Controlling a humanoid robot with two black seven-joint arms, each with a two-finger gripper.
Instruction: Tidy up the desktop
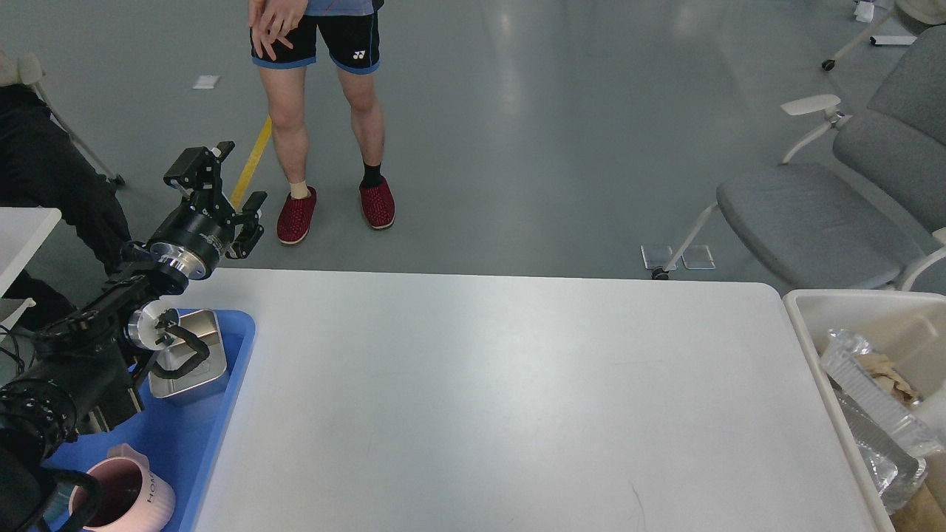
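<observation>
our left gripper (222, 181) hangs past the far left corner of the desktop (488, 399), above the floor, its two fingers spread apart with nothing between them. our right gripper is not in view, so we cannot tell its state.

just below and near of that wrist sits one blue tray (235, 347) on the left edge of the desktop. in it we count one metal box (194, 369), square and shiny, partly hidden by our arm, and one pink mug (126, 499) at the near end. we judge the box light, stiff and rather slippery, best pinched over one thin wall. the mug looks heavier and breakable; its rim seems the place to take hold, as we cannot make out a handle.

the desktop itself fills the middle of the view, wide, white and smooth. it is a fixed, hard surface, not a thing to lift, and things would slide easily on it.

at the right edge stands one cream bin (813, 310), touching or just beside the desktop. it holds crumpled foil trays (865, 369) and brown paper; we cannot count these. they look light, soft and easily crushed.

beyond the far edge we see one person (325, 111) standing and one grey chair (805, 222).
</observation>
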